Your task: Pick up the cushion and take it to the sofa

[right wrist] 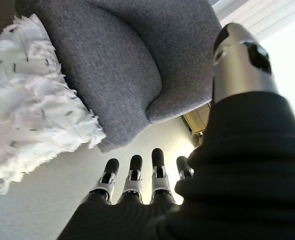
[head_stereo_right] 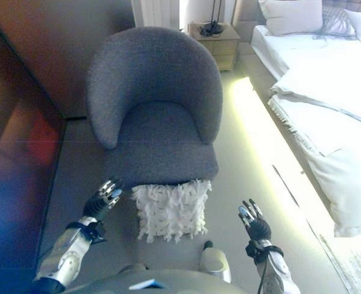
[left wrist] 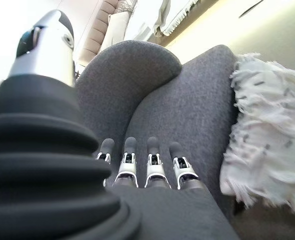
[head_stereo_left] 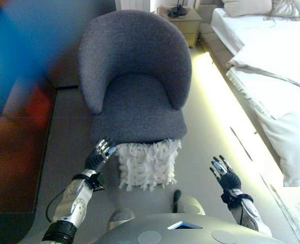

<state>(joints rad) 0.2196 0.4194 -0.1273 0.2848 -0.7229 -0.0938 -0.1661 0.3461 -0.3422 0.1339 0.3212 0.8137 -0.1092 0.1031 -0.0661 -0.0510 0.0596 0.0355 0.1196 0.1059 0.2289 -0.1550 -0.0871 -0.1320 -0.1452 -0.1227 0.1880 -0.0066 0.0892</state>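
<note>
Cushion (head_stereo_left: 149, 163), white and shaggy, is seen standing on the floor (head_stereo_left: 201, 147), leaned against the front of the grey armchair (head_stereo_left: 135, 81). It is held by neither hand. Left hand (head_stereo_left: 100, 155) is positioned just beside the cushion's left edge, near the chair's front corner; its fingers (left wrist: 155, 162) are extended straight and nothing is gripped, and contact with the cushion cannot be confirmed. Right hand (head_stereo_left: 224, 174) is raised over the floor well apart from the cushion on its right side; its fingers (right wrist: 132, 180) are likewise straight and spread, nothing held. Chair seat is unoccupied by the cushion. A bed (head_stereo_left: 272, 56) with white covers and a pillow (head_stereo_left: 246, 6) is noted along the right, and a nightstand (head_stereo_left: 183, 21) behind the chair. A dark wooden panel (head_stereo_left: 18, 152) is noted at the left.
</note>
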